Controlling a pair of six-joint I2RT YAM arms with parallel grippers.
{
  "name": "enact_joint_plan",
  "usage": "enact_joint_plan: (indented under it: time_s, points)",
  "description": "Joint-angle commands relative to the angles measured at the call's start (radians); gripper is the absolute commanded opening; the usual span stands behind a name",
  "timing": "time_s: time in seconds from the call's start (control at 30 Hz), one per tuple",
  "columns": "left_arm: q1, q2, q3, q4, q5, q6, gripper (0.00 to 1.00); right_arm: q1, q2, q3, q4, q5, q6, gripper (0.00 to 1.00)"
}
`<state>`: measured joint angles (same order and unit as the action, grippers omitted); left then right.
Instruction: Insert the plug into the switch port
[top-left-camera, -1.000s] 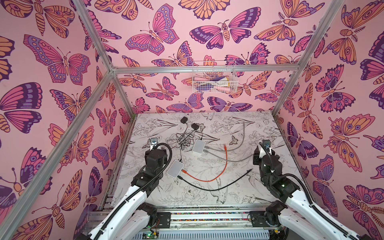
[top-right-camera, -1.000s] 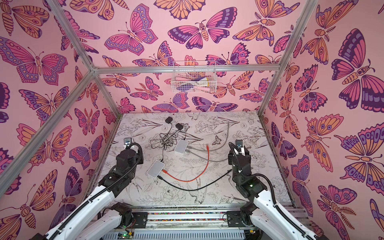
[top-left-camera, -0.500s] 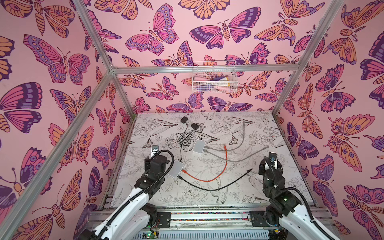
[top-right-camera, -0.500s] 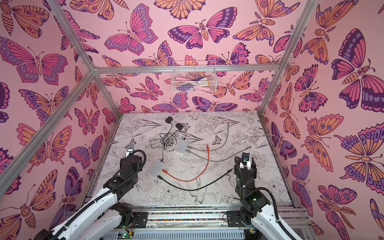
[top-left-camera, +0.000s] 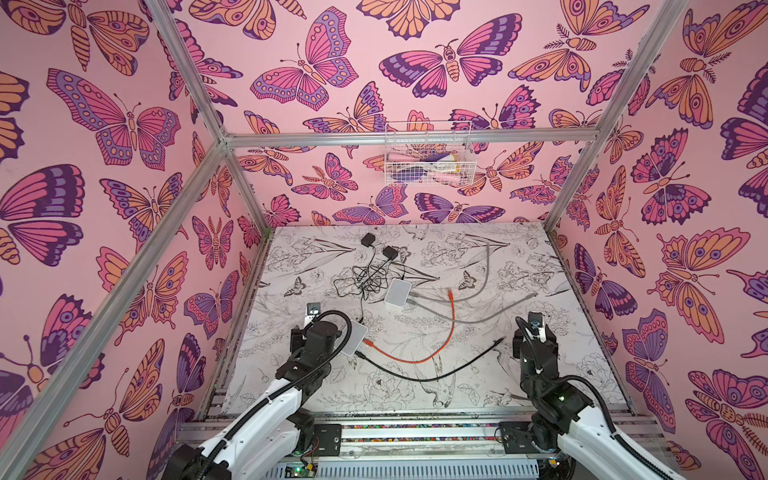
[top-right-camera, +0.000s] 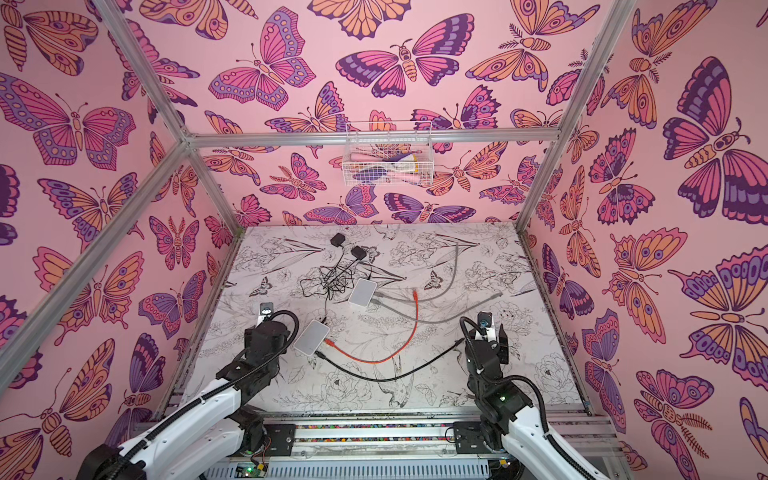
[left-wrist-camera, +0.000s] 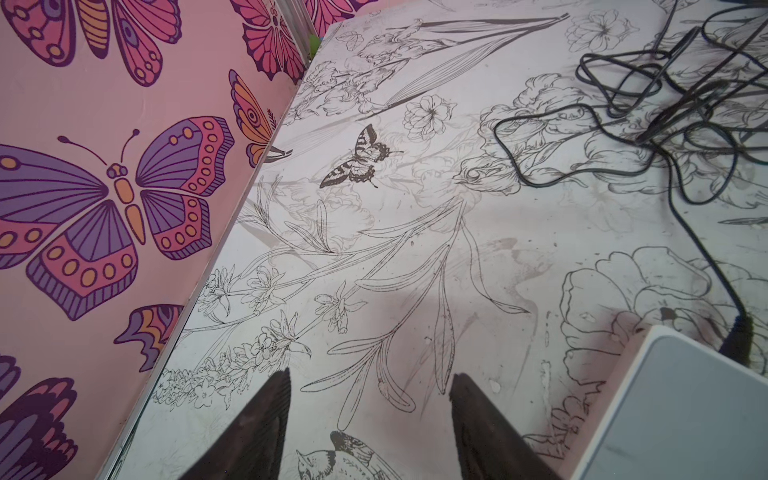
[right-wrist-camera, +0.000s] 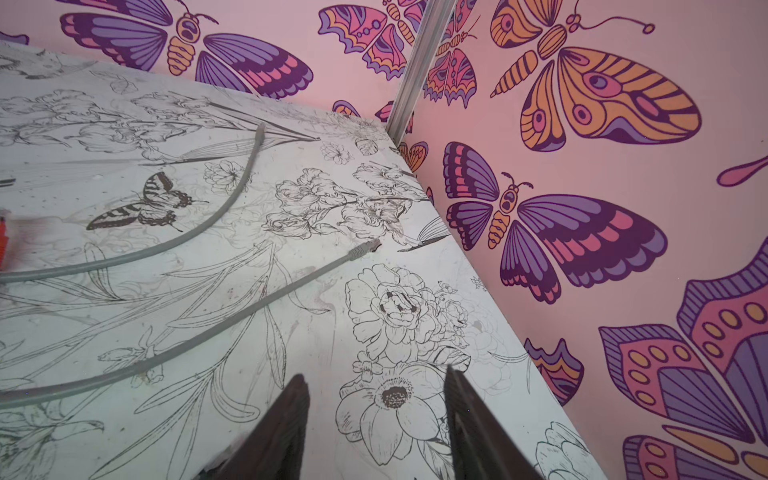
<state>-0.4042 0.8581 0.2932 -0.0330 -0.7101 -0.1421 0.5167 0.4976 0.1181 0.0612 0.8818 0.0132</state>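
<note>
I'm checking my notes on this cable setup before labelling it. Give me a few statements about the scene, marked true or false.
1. The left claw and right claw are both open and empty. True.
2. Neither end of the orange cable reaches a switch. False: one end sits at the near switch.
3. Two grey cables run from the far switch. True.
4. The right claw holds the black cable. False: it lies on the table.
5. The wire basket stands on the table. False: it hangs on the back wall.
</note>
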Motion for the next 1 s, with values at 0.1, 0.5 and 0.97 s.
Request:
enact_joint_plan:
  time_s: [0.1,0.5,0.97]
  points:
    - [0.018,-0.01,-0.023,0.079,-0.001,0.016,0.67,-0.006,0.051,0.032,0.086,0.031,0.028,0.55]
    - [0.057,0.03,-0.046,0.229,0.022,0.044,0.74,-0.066,0.28,0.044,0.325,-0.012,-0.007,0.6]
    - [0.106,0.2,-0.085,0.62,0.081,0.15,1.0,-0.187,0.605,0.054,0.742,-0.169,-0.075,0.63]
